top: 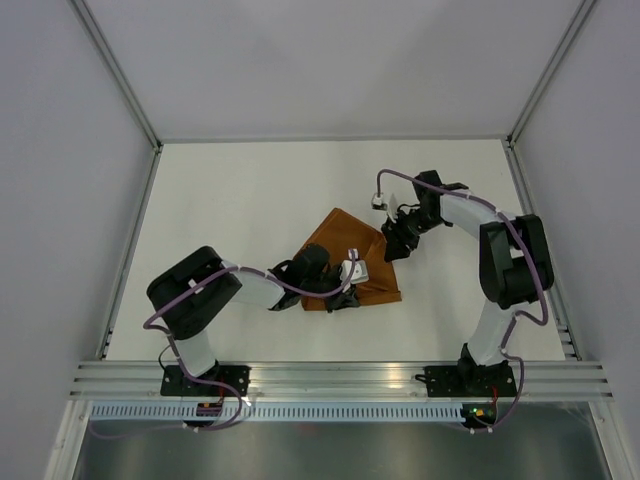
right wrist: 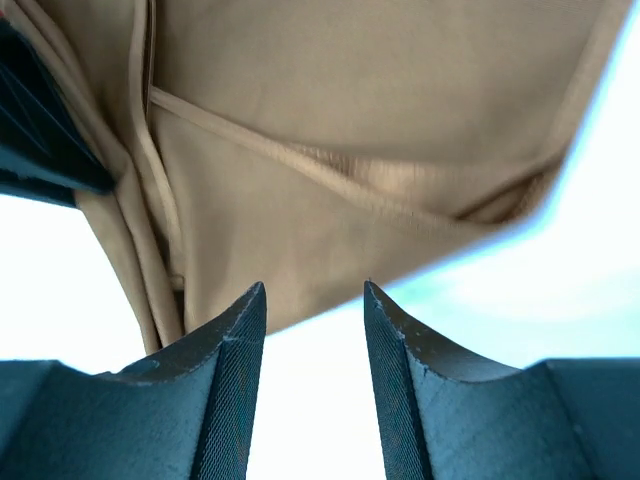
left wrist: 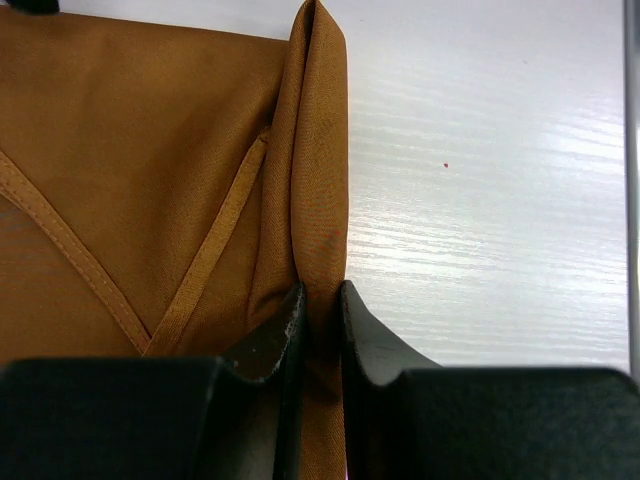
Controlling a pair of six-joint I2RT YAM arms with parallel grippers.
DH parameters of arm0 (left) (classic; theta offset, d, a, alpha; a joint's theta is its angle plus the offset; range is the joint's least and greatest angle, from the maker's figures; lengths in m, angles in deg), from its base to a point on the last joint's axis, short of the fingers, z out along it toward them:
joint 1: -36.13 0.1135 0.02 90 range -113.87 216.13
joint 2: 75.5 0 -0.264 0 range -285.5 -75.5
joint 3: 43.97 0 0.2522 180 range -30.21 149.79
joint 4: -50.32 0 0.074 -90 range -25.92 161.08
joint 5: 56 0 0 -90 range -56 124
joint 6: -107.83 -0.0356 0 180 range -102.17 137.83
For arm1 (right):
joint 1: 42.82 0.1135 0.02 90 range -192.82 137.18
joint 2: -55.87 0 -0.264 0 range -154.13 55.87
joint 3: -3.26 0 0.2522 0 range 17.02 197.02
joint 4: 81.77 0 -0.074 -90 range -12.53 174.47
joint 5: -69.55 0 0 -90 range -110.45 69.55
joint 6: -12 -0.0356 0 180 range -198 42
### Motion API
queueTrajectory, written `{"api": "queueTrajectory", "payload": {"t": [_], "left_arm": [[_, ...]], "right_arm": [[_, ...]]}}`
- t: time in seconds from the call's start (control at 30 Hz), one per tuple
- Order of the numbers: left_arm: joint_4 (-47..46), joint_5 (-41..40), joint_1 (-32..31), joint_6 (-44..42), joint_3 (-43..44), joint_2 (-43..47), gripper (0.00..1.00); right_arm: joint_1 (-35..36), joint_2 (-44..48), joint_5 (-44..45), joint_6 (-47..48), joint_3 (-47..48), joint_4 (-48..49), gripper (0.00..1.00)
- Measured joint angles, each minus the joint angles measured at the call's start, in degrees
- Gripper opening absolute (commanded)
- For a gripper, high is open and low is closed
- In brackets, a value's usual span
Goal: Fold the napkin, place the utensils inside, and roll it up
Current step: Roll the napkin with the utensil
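The rust-orange napkin (top: 345, 255) lies folded on the white table near the middle. My left gripper (top: 345, 297) is at its near edge, shut on a raised fold of the napkin (left wrist: 318, 200); the cloth runs up between the two black fingers (left wrist: 280, 335). My right gripper (top: 392, 250) is open and empty at the napkin's right edge, its fingertips (right wrist: 245, 320) just short of the cloth (right wrist: 330, 130), which fills the upper part of the right wrist view. No utensils show in any view.
The white table (top: 230, 200) is bounded by metal rails left, right and back, with grey walls beyond. The arm bases stand on the rail (top: 340, 378) at the near edge. Purple cables run along both arms.
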Motion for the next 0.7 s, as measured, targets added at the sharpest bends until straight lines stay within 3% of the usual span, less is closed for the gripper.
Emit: {"api": "queueTrajectory", "payload": {"t": [0.4, 0.7], "left_arm": [[-2.01, 14.32, 5.9, 9.29, 4.5, -6.93, 0.02], [-2.62, 20.48, 8.35, 13.66, 6.43, -10.03, 0.02]], "right_arm": [[2.34, 30.29, 1.62, 7.48, -31.43, 22.97, 0.55], [15.96, 40.06, 7.17, 11.34, -44.0, 32.44, 0.57]]}}
